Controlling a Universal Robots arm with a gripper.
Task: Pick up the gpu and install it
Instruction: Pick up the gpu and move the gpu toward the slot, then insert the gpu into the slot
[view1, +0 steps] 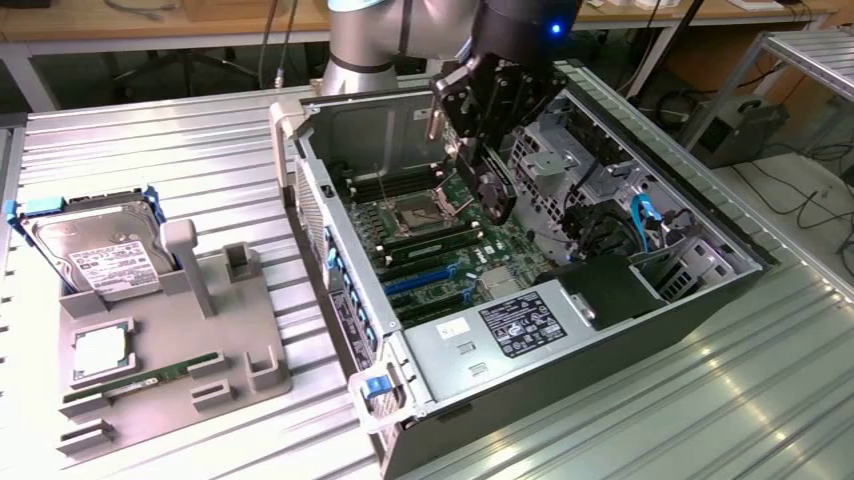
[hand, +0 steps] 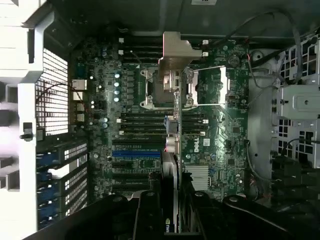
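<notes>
Gpu (hand: 170, 165), one, clamped in tool (hand: 170, 217) over one motherboard (hand: 222, 150).

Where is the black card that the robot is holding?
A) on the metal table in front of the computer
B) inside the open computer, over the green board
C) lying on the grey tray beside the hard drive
B: the gripper is clamped on the gpu, which hangs inside the open computer case just above the green motherboard.
</notes>
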